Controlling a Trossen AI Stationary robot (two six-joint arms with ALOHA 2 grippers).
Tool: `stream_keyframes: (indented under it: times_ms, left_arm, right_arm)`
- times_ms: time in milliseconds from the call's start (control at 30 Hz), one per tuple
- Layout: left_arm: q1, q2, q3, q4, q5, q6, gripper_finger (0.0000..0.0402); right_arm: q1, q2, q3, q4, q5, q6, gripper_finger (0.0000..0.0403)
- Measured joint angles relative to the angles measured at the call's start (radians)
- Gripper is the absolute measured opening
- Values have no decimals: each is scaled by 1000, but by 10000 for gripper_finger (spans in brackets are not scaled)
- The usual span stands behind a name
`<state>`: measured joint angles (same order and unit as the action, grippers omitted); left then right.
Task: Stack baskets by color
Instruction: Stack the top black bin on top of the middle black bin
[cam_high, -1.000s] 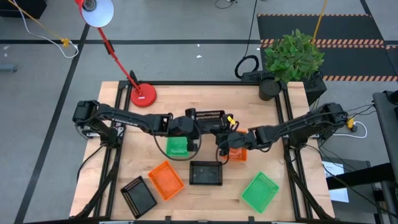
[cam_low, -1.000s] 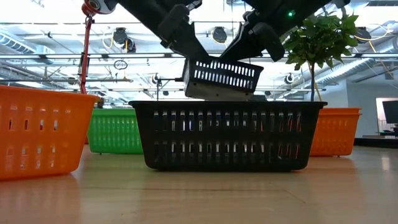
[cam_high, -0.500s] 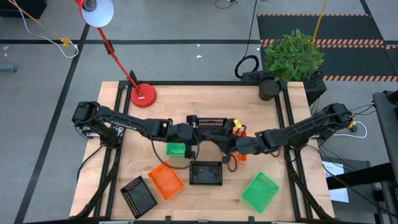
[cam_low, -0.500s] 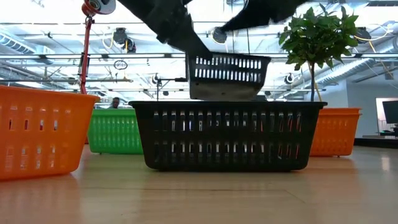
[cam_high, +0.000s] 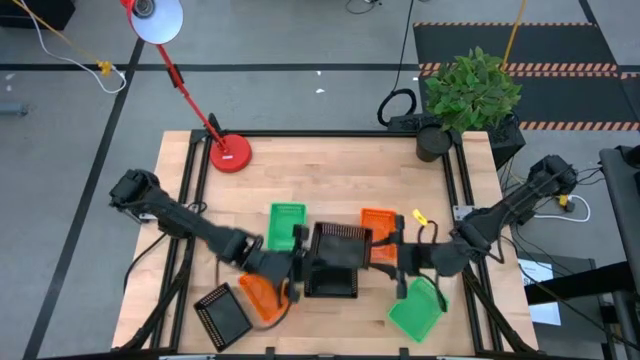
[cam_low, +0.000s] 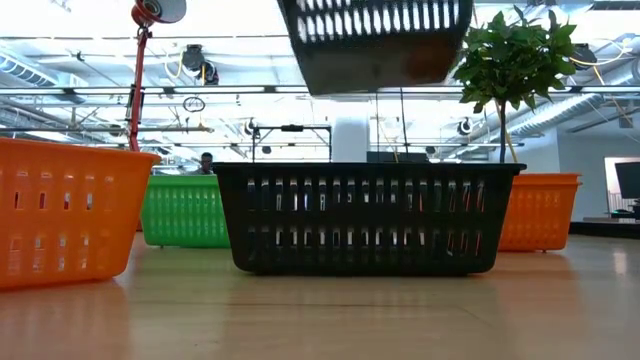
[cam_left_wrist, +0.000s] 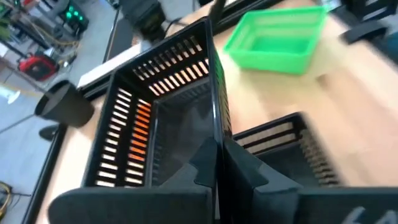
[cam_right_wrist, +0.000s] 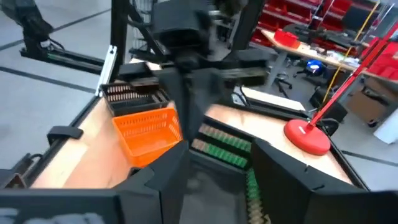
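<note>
My left gripper (cam_high: 296, 265) is shut on a black basket (cam_high: 342, 245), held in the air over a second black basket (cam_high: 330, 282) that stands on its base near the table's front. In the low view the held black basket (cam_low: 375, 45) hangs well above the standing black basket (cam_low: 365, 218). My right gripper (cam_high: 402, 262) stands open just right of the held basket, with nothing between its fingers. On the table also rest two green baskets (cam_high: 287, 225) (cam_high: 415, 310), two orange baskets (cam_high: 378, 222) (cam_high: 262, 295) and a third black basket (cam_high: 222, 315). My left gripper pinches the rim of one side wall (cam_left_wrist: 214, 140) of the black basket at its near end, one finger inside the basket and one outside. The fingers come roughly level from the table's left, along that wall. The basket is lifted clear, open top up.
A red lamp base (cam_high: 230, 153) stands at the far left and a potted plant (cam_high: 470, 95) at the far right corner. Bare wood shows along the far half of the table (cam_high: 330, 170).
Both arms have swung toward the table's near edge. My right gripper has opened, let go of the black basket and drawn back to the right. My left gripper has carried the basket nearer and higher; it now hangs over the standing black basket.
</note>
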<state>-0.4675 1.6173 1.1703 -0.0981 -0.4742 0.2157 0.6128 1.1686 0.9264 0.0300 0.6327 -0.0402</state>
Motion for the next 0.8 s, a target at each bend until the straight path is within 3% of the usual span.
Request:
stream_keyframes:
  times_ms: [167, 433, 533, 800]
  left_arm:
    - [-113, 0, 0, 4, -110, -76, 9]
    - [-238, 0, 0, 25, -231, -234, 13]
    - [-276, 0, 0, 57, -254, -253, 7]
    - [-322, 23, 2, 123, -300, -287, 11]
  right_arm:
    - [62, -9, 0, -6, 75, 3, 140]
    - [145, -9, -1, -35, 78, 100, 87]
    - [171, -9, -25, -35, 86, 151, 70]
    - [236, -9, -83, -36, 227, 218, 40]
